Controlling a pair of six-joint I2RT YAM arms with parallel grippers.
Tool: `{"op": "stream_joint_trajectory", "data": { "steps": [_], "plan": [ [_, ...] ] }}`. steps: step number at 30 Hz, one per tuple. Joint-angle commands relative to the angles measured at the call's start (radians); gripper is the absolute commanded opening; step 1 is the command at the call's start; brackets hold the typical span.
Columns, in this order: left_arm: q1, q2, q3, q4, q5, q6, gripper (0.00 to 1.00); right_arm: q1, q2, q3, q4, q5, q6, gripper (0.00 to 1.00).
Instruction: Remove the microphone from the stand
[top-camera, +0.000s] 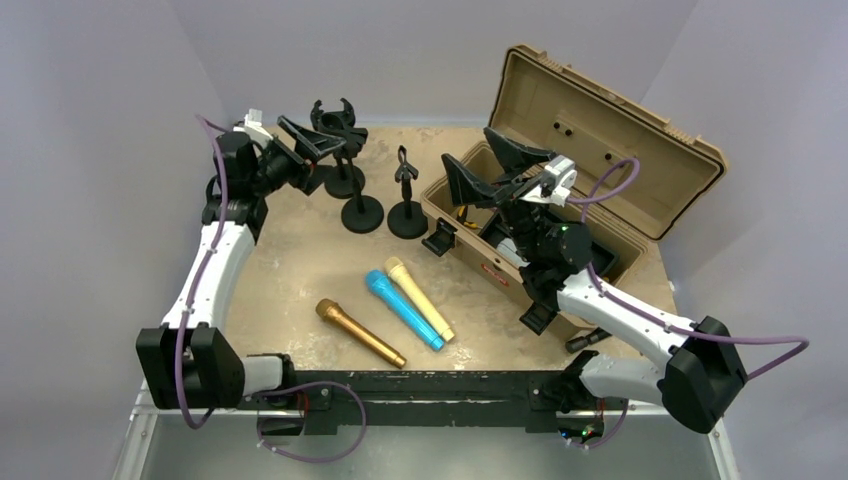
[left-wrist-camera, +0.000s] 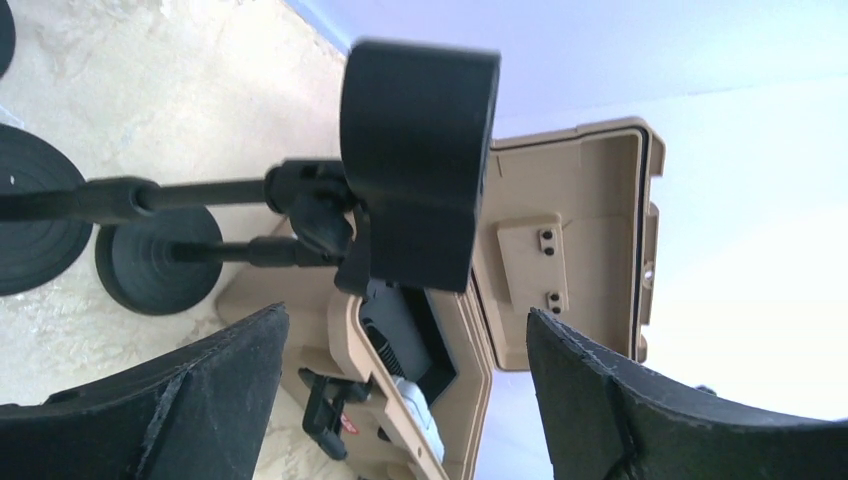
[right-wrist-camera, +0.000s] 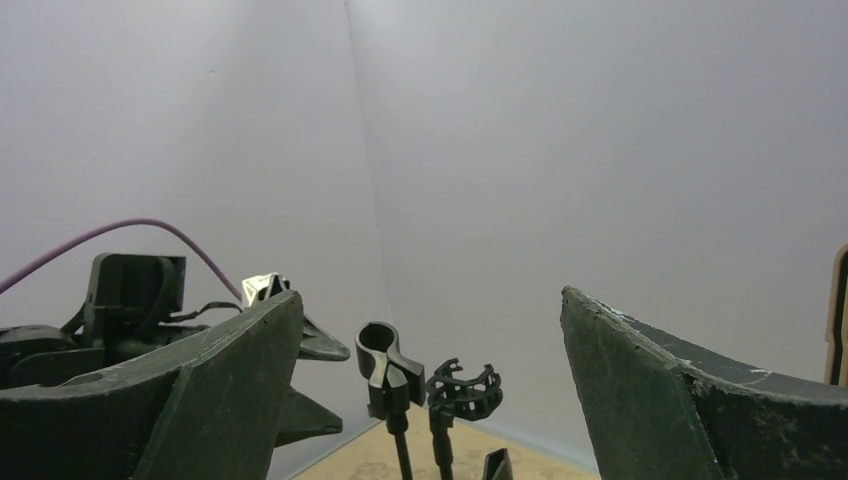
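Three microphones lie flat on the tan table: a bronze one (top-camera: 360, 333), a blue one (top-camera: 403, 309) and a cream one (top-camera: 418, 297). Three black stands (top-camera: 362, 210) are grouped at the back, and every clip I can see is empty. My left gripper (top-camera: 312, 140) is open beside the middle stand's clip (top-camera: 338, 118). In the left wrist view that clip (left-wrist-camera: 420, 160) sits just beyond the gripper (left-wrist-camera: 408, 315), with nothing between the fingers. My right gripper (top-camera: 492, 165) hangs open over the case, facing two stand clips (right-wrist-camera: 385, 360) from a distance, and the gripper (right-wrist-camera: 430, 297) holds nothing.
An open tan case (top-camera: 600, 140) with its lid raised fills the back right, and its front latches (top-camera: 440, 238) hang down. It also shows behind the clip as the tan case (left-wrist-camera: 570, 250). Grey walls close in the table on three sides.
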Motion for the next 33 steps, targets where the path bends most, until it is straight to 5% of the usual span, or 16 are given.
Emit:
{"op": "stream_joint_trajectory", "data": {
  "steps": [1, 19, 27, 33],
  "plan": [
    [0.006, 0.06, 0.086, 0.014, -0.07, 0.001, 0.87, -0.003, -0.025, -0.006, 0.051, -0.004, -0.018, 0.98],
    [-0.06, 0.226, 0.23, -0.074, -0.183, 0.139, 0.86, -0.003, -0.028, -0.011, 0.055, -0.008, -0.02, 0.98],
    [-0.081, 0.236, 0.116, -0.061, -0.233, 0.154, 0.63, -0.003, -0.022, -0.01, 0.055, -0.011, -0.022, 0.98],
    [-0.081, 0.21, 0.033, -0.115, -0.308, 0.203, 0.59, -0.005, -0.019, -0.011, 0.06, -0.017, -0.017, 0.98]
  ]
}}
